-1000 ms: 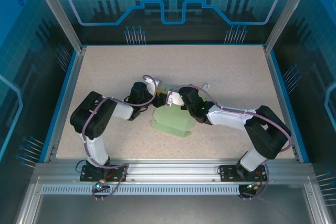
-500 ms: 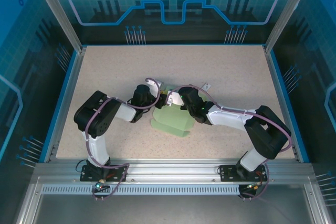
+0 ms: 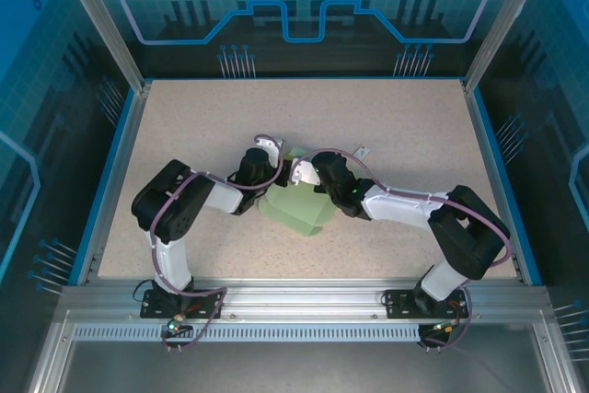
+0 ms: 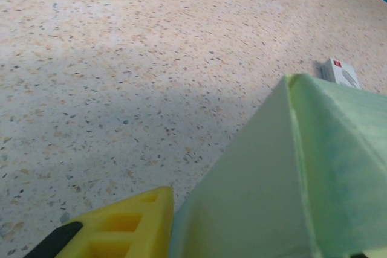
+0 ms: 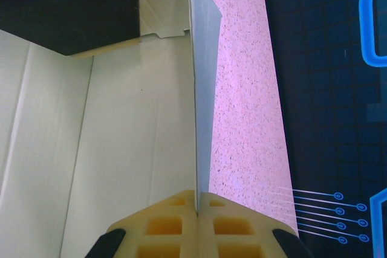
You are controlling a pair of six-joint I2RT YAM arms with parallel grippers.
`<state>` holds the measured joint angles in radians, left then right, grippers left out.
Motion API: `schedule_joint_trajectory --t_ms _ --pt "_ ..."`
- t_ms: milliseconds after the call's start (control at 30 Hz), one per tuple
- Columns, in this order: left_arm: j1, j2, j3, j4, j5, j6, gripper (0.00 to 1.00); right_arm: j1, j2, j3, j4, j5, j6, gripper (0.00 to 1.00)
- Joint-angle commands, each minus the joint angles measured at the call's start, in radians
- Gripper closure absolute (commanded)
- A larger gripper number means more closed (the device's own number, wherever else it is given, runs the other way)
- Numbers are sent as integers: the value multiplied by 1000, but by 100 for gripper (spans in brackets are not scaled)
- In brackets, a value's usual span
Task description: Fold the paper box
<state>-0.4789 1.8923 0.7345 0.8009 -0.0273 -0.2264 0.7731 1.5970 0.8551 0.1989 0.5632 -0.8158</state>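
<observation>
Pale-green paper box (image 3: pixel 296 207) lies part-folded at the centre of the top view, on the table (image 3: pixel 184 126). On its upper edge the right gripper (image 5: pixel 196 200) has its fingers pressed together on a raised panel. At upper left the left gripper (image 3: pixel 276 179) meets the card; whether it grips, I cannot tell. Farther back, upper right, lies a white tag (image 3: pixel 362 151).

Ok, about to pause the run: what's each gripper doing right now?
Left gripper: at the edge of the paper box; partly open.
Right gripper: closed, pinching the paper box.
</observation>
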Motion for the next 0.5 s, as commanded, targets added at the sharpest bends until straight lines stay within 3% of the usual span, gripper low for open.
schedule_joint_trajectory --t_ms 0,267,467 --pt "35 -7 23 -112 -227 -87 75 21 -20 -23 -64 -38 38 99" --pt "10 -19 76 -258 -335 -174 82 32 -17 -30 -60 -50 81 99" --pt "5 -25 33 -119 -237 -150 79 26 -13 -33 -55 -33 105 99"
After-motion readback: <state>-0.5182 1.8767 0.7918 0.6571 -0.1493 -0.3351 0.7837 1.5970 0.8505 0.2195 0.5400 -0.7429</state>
